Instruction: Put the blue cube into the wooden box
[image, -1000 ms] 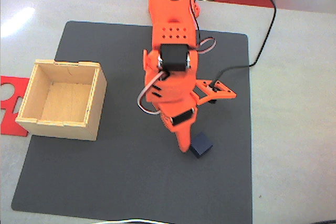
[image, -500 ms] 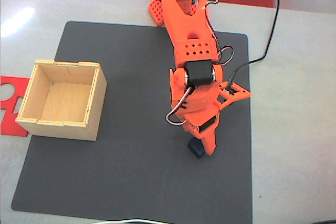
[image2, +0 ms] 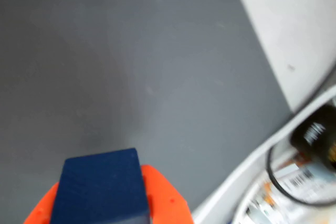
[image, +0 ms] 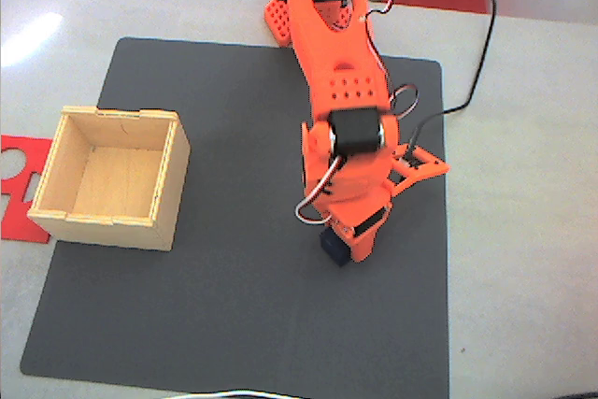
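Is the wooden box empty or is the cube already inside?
Empty: the wooden box shows a bare floor; the blue cube sits at the gripper.

A hobby workbench: pale table (image: 533,231), dark grey mat (image: 215,306), loose cables (image: 472,81).

1. In the fixed view the orange arm (image: 341,91) reaches from the far edge toward the near side, bent downward at the wrist.
2. The hand (image: 344,251) points down, closed around the blue cube (image: 334,248).
3. In the wrist view orange fingers (image2: 163,198) flank the blue cube (image2: 100,187) on both sides.
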Available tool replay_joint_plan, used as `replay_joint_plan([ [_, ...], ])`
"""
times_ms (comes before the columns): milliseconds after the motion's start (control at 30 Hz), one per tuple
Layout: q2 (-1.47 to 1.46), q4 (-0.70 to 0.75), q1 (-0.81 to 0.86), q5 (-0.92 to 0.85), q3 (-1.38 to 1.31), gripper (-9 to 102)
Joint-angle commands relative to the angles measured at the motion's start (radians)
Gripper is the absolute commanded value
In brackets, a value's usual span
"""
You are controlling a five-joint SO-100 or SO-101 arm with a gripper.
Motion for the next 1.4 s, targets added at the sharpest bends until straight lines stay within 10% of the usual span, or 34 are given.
replay_joint_plan([
  [0, 0.031, 0.193, 0.048, 0.014, -0.298, 0],
  [100, 0.038, 0.374, 0.126, 0.008, -0.574, 0],
  [500, 0.186, 0.296, 0.624, -0.060, -0.583, 0],
  [1367, -0.072, 0.301, 0.853, -0.097, -0.583, 0],
])
